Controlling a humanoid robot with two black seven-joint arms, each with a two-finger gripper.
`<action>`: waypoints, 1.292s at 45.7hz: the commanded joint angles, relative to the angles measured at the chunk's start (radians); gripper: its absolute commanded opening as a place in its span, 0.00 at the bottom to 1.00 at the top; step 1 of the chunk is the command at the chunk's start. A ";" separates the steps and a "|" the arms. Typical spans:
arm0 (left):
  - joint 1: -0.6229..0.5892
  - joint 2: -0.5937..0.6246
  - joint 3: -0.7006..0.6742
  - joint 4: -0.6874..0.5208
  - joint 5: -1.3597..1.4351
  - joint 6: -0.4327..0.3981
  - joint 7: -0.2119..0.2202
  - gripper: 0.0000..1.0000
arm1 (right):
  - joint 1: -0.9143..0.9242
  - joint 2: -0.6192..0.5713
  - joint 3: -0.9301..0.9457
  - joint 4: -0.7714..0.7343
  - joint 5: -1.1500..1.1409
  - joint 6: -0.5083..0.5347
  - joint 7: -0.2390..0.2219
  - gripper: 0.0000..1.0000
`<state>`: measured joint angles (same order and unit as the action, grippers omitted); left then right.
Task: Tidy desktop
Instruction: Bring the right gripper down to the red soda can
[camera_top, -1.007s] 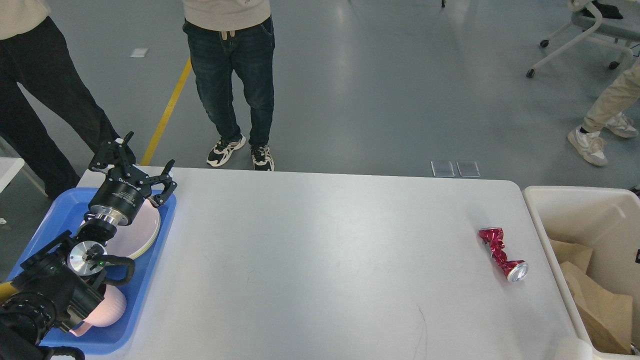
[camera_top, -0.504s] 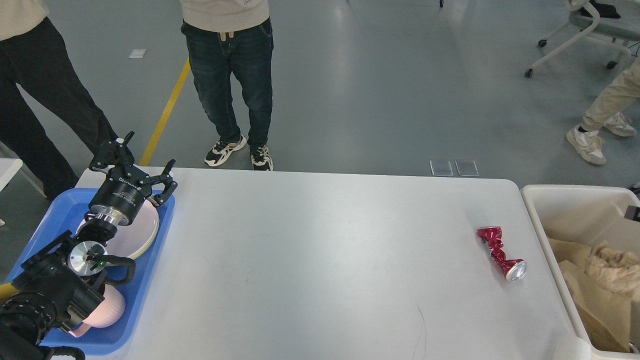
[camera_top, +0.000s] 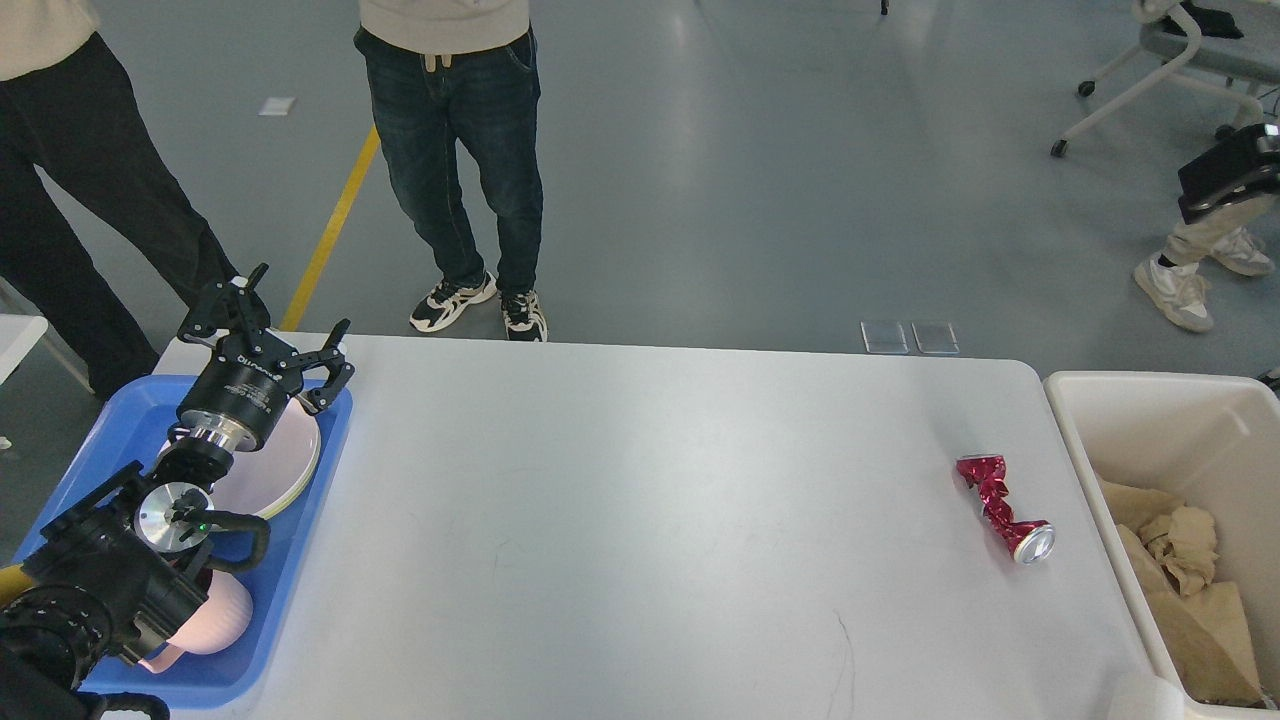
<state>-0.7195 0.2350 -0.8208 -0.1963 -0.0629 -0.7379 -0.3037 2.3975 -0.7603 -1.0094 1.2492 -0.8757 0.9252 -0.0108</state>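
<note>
Head view of the large white rectangular surface (camera_top: 640, 520), the desktop, which fills the middle of the scene. Left gripper (camera_top: 272, 322) hovers over the blue plastic tray (camera_top: 300, 560) at the left edge, its fingers (camera_top: 335, 370) spread apart and empty; beneath it lie pale pink round plates (camera_top: 285, 470) and a pink cup (camera_top: 215, 625). The arm is unchanged from a second ago. In the cream rectangular bin (camera_top: 1150, 385) at the right, a crumpled brown paper wad (camera_top: 1185, 535) now rests on the paper lining; a second ago it was absent. The right gripper's fingers are in view at the upper right edge. One crushed red metal can (camera_top: 1003, 507) remains near the bin, apparently the last item to clear.
</note>
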 joint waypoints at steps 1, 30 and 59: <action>0.000 0.000 0.000 -0.002 0.000 0.000 0.000 1.00 | 0.061 0.036 0.002 0.114 0.003 0.035 -0.001 1.00; 0.000 0.000 0.000 -0.002 0.000 0.000 0.000 1.00 | -1.122 0.246 0.196 -0.411 0.001 -0.681 0.020 1.00; 0.000 0.000 0.000 0.001 0.000 0.000 0.000 1.00 | -1.390 0.372 0.290 -0.651 0.014 -0.842 0.061 0.97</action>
<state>-0.7195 0.2347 -0.8207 -0.1975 -0.0629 -0.7379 -0.3037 1.0411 -0.4097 -0.7346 0.6491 -0.8625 0.0945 0.0506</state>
